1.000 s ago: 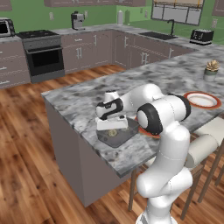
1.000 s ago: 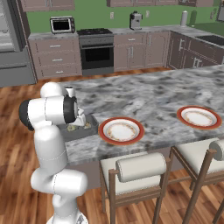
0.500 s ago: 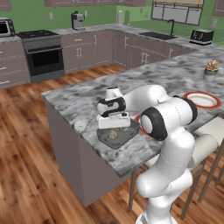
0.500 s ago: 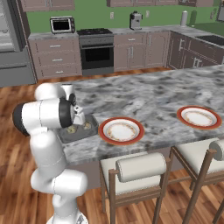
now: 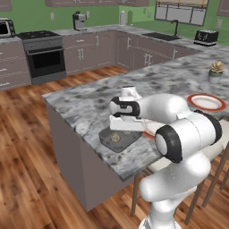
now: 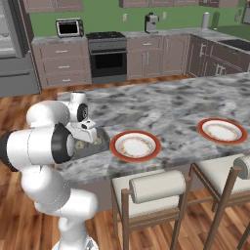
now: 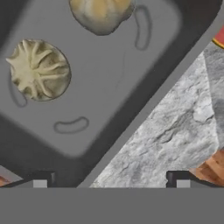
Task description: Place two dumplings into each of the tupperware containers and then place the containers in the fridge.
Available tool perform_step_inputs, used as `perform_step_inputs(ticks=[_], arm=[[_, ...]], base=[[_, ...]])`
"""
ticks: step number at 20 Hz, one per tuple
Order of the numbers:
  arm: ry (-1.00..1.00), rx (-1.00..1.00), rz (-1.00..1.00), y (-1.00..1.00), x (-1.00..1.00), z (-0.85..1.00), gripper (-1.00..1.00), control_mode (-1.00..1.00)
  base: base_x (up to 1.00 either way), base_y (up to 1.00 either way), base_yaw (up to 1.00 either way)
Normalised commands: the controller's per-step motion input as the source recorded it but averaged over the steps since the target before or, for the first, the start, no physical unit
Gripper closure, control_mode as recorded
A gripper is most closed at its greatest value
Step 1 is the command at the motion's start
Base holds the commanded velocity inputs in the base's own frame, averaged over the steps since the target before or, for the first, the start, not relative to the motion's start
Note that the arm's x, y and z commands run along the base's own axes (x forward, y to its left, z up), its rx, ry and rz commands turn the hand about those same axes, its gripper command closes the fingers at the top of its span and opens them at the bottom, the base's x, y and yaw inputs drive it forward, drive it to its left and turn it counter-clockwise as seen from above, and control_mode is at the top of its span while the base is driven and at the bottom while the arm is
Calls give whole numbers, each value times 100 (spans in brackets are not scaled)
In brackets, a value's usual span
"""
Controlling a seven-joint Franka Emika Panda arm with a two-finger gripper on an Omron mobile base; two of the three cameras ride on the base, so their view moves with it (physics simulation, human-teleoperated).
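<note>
Gripper (image 7: 112, 177) jaws wide apart, holding nothing, hovering low over the shallow translucent grey tupperware container (image 5: 120, 138) near the left end of the grey marbled island counter (image 5: 89, 105).

Container holds two tan-beige lumpy dumplings: a pleated one (image 7: 39, 69) and a second (image 7: 101, 13) cut off at the top of the hand view. From the right base view both sit inside the tray (image 6: 93, 145), one (image 6: 79, 144) partly hidden by the wrist. So this tray looks filled; I can't make out a second container from here.

Step, as I read it: loading done for this tray; next is grasping it by a wall and carrying it to the fridge. Tall grey fridge (image 6: 17, 46) stands far left across the wood floor, so the base will have to drive.

Edges and room:
- Tray sits near the counter's front edge; one fingertip (image 7: 39, 178) is over the tray, the other (image 7: 179, 178) over bare counter, so the jaws straddle the wall.
- Round red-rimmed white plate (image 6: 135, 145) sits just right of the tray, close enough to clip on a sideways swing.
- Second red-rimmed plate (image 6: 222, 131) well apart, far right.
- Straight up looks the clearest way out.
</note>
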Motion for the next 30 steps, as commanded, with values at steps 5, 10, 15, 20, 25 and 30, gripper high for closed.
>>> perform_step_inputs(ticks=[5, 10, 15, 20, 25, 30], arm=[[-3, -1, -7, 29, -53, 0, -100, -100], [-21, -3, -15, 27, 5, 0, -100, -100], [-12, -1, -20, 5, 26, -8, -100, -100], [-1, 0, -18, 0, 35, -11, -100, -100], [2, 0, -2, 2, 25, -28, -100, -100], [3, 0, 0, 1, 36, -35, -100, -100]], base=[[0, 0, 0], [0, 0, 0], [0, 0, 0], [0, 0, 0], [0, 0, 0], [0, 0, 0]])
